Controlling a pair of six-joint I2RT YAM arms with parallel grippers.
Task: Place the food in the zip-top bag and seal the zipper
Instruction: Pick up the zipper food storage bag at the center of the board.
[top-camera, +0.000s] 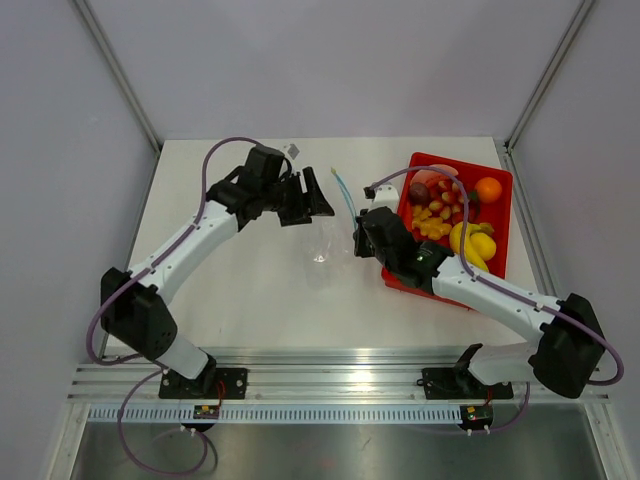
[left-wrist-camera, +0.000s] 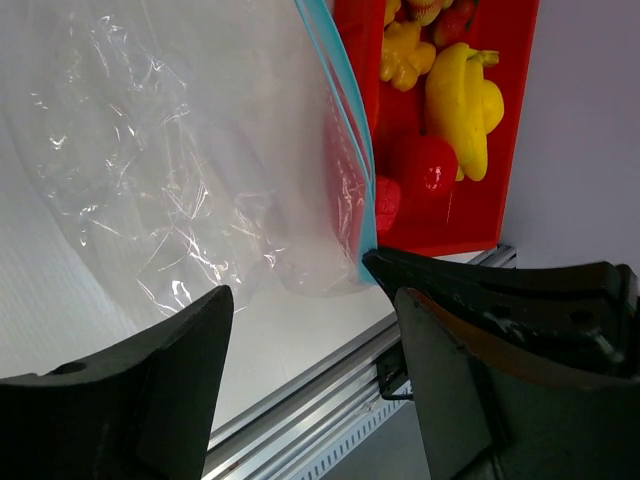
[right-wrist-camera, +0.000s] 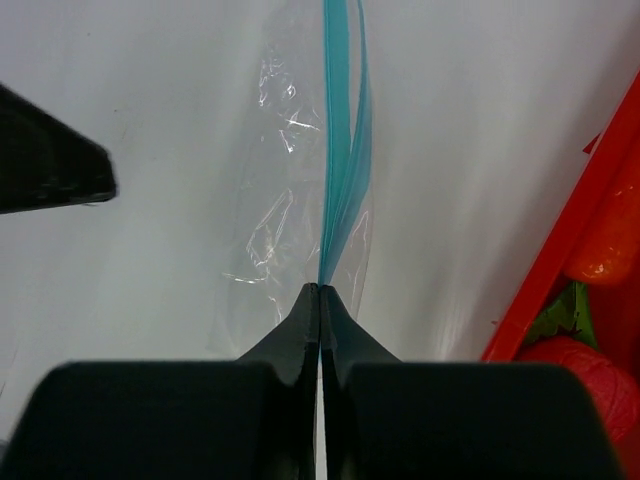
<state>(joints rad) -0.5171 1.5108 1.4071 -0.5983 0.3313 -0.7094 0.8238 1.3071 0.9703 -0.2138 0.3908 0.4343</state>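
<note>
The clear zip-top bag (top-camera: 325, 240) hangs above mid-table, its light blue zipper (top-camera: 345, 192) running along the edge nearest the tray. My right gripper (top-camera: 358, 236) is shut on the near end of the zipper (right-wrist-camera: 338, 150), fingertips (right-wrist-camera: 320, 292) pinched together on the strip. My left gripper (top-camera: 312, 204) hovers open just left of the bag (left-wrist-camera: 180, 150), with nothing between its fingers (left-wrist-camera: 160, 380). The food (top-camera: 445, 212), toy fruits in red, yellow and orange, sits in the red tray (top-camera: 500, 240). A yellow piece (left-wrist-camera: 462, 95) and a red one (left-wrist-camera: 425, 170) show beyond the zipper (left-wrist-camera: 340, 100).
The red tray (left-wrist-camera: 440, 225) stands right beside the bag's mouth edge, close to my right arm. The table's metal front rail (left-wrist-camera: 330, 400) runs below my left gripper (left-wrist-camera: 312, 300). Grey walls enclose the table on the left, right and back.
</note>
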